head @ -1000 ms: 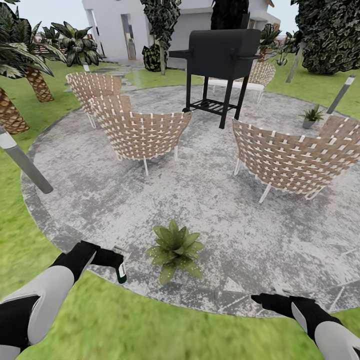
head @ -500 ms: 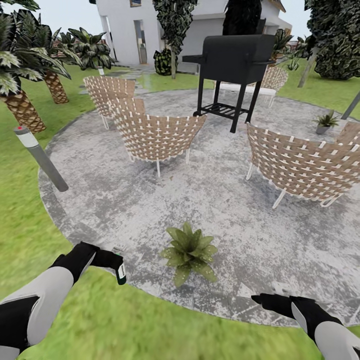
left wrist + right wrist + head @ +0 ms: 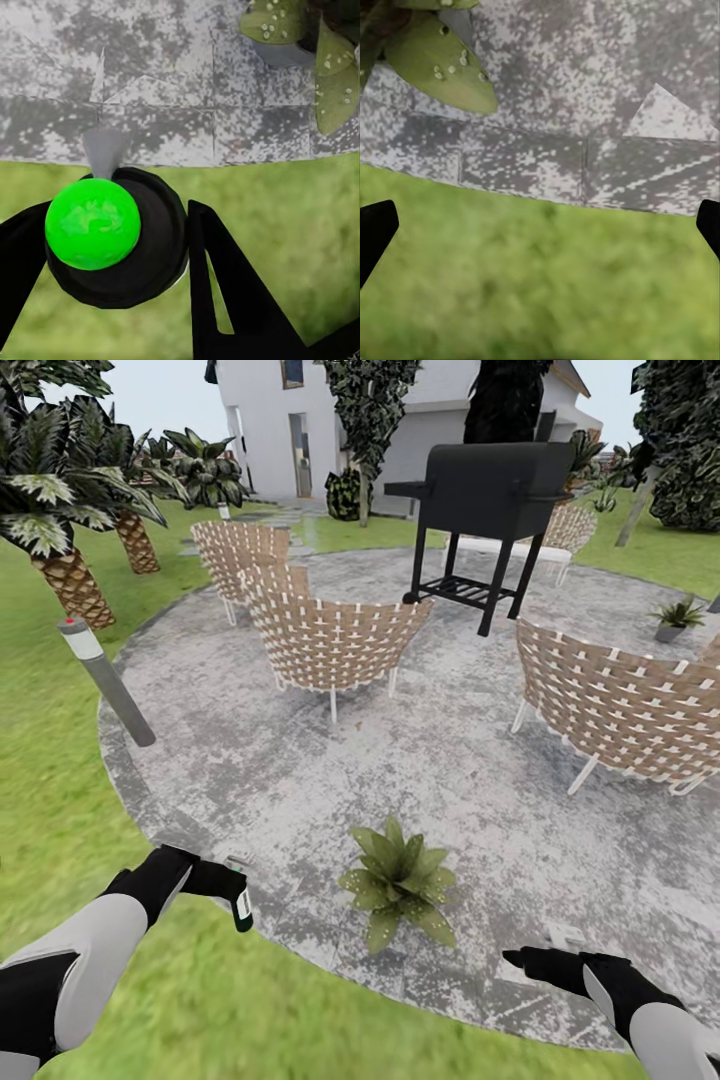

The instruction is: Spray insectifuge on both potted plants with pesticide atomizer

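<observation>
The head view looks forward and down across the patio (image 3: pixel 300 780); both wrist views look down closely at its edge, sharing the near potted plant (image 3: pixel 398 882)

the whole head view shifts between the earlier pictures and now, which reads as the camera turning rather than the things moving. the near potted plant (image 3: pixel 398 880) sits further toward the view's right than it did a second ago, as do the black grill (image 3: pixel 488 500) and the wicker chairs (image 3: pixel 330 640). the bollard lamp (image 3: pixel 105 680), cut off at the left edge a second ago, now stands fully in view with its red-dotted top showing. the far potted plant (image 3: pixel 677 617) has slid close to the right edge. more of the palm (image 3: pixel 62 525) shows at upper left.
</observation>
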